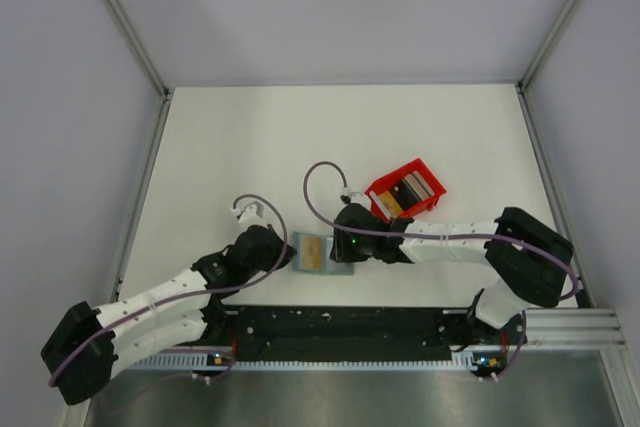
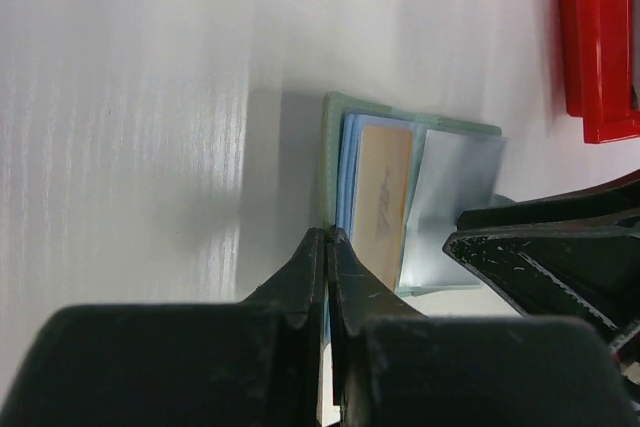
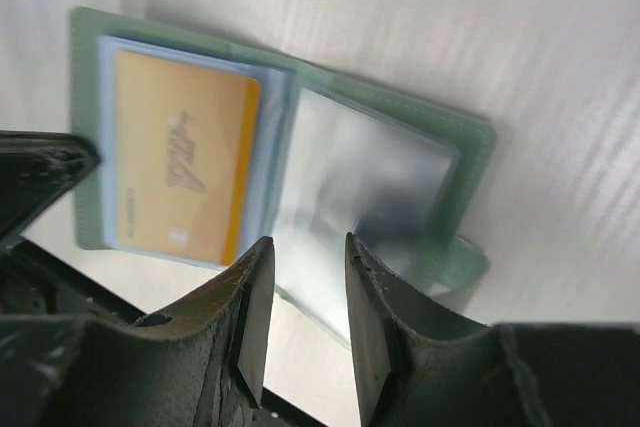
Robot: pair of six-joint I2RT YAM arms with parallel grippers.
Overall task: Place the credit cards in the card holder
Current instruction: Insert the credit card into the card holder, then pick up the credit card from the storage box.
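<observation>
White arm links (image 1: 165,301), black joints (image 1: 257,247), lilac cables (image 1: 318,173) (one per arm); scuffed black fingers (image 3: 240,332).

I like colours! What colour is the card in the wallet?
Card: orange-tan, best in right wrist view.

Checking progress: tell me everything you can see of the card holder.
The card holder lies open on the white table, near its front edge. Its cover looks grey-green and leather-like; inside are pale blue, glossy clear sleeves. One orange card sits in a sleeve on one half; the other half's sleeve looks empty. The shut left hand meets one edge; the right hand, jaws apart, hangs over the empty sleeve.
</observation>
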